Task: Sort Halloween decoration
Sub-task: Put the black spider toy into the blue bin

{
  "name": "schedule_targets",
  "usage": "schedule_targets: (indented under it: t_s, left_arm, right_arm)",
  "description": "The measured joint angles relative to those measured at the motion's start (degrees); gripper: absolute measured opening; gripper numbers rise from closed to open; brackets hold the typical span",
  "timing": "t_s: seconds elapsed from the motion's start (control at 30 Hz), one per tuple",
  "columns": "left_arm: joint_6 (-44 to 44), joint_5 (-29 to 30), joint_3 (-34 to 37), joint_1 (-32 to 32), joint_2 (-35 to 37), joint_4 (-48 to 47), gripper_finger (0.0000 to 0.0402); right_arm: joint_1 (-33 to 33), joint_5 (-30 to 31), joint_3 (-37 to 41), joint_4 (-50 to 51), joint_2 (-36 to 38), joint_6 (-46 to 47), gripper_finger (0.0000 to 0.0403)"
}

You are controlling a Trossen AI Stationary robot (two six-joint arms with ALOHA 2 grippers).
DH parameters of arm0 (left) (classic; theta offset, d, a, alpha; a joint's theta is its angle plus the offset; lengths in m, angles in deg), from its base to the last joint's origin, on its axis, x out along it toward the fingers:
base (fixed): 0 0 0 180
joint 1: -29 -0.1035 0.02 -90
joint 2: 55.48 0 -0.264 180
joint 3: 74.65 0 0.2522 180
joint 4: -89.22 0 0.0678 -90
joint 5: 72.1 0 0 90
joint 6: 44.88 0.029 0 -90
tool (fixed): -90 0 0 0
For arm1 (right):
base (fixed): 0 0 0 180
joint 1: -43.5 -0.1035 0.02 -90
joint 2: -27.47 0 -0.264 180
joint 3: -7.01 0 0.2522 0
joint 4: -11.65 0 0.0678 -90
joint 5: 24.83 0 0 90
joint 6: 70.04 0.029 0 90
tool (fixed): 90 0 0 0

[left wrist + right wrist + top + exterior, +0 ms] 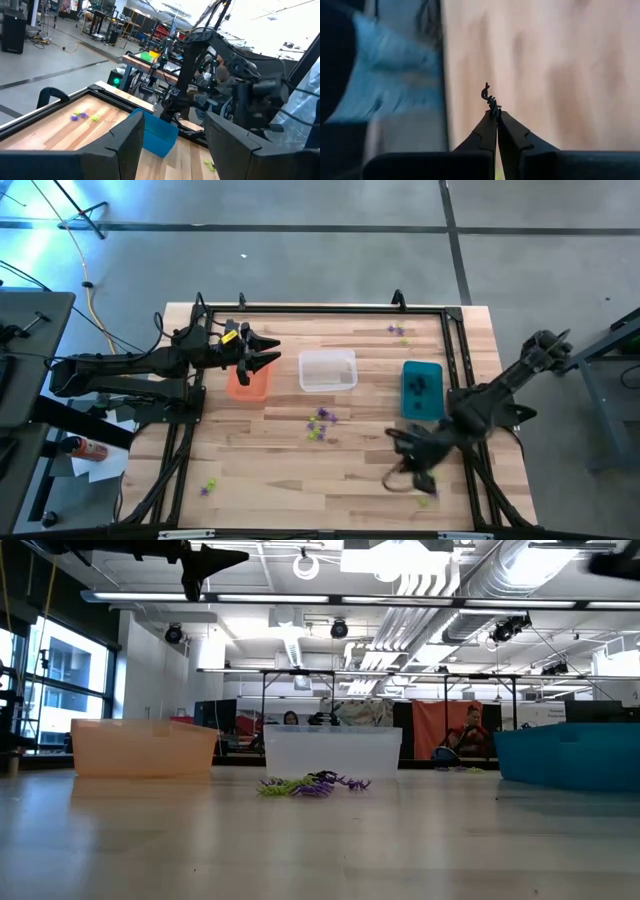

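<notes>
The Halloween decoration is tiny spidery trinkets. A purple and yellow-green cluster [320,423] [312,784] lies mid-table, in front of the clear bin [328,370]. Others lie at the far edge [397,331], near left [208,487] and near right [428,498]. My right gripper [410,465] [496,114] is near the front right, shut on a black trinket [489,96]. My left gripper [270,350] [175,150] hovers open and level above the orange bin [248,385], with nothing between its fingers. My right gripper pinches the black trinket's lower end [493,107] between the very tips of its two fingers. The rest of the trinket sticks out past the tips. The fingers slant downward, and the trinket is lifted clear of the wooden table.
Orange, clear and teal [421,388] bins stand in a row across the middle of the table. A black rail frame [320,308] borders the tabletop. People show in the room beyond the table in the low view. Open wood lies along the near edge.
</notes>
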Motion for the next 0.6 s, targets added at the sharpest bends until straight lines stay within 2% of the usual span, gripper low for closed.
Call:
schedule_targets:
  t_s: [0.17,0.33,0.47,0.6]
  left_arm:
    - [5.13,-0.11,0.0,0.14,0.02,0.48,0.019]
    - [10.49,-0.21,0.0,0.47,0.02,0.8,0.019]
    - [11.08,-0.28,0.02,0.52,0.02,1.7,0.019]
    - [11.11,-0.28,0.0,0.58,-0.07,3.4,0.019]
  right_arm:
    - [12.06,6.52,0.07,-8.59,-0.77,-17.56,0.0001]
    - [24.43,10.83,0.11,-26.31,-1.27,-34.03,0.0]
    - [32.2,7.68,0.11,-40.33,-1.25,-40.95,0.0]
    - [36.76,1.73,0.11,-47.87,-1.25,-43.37,0.0]
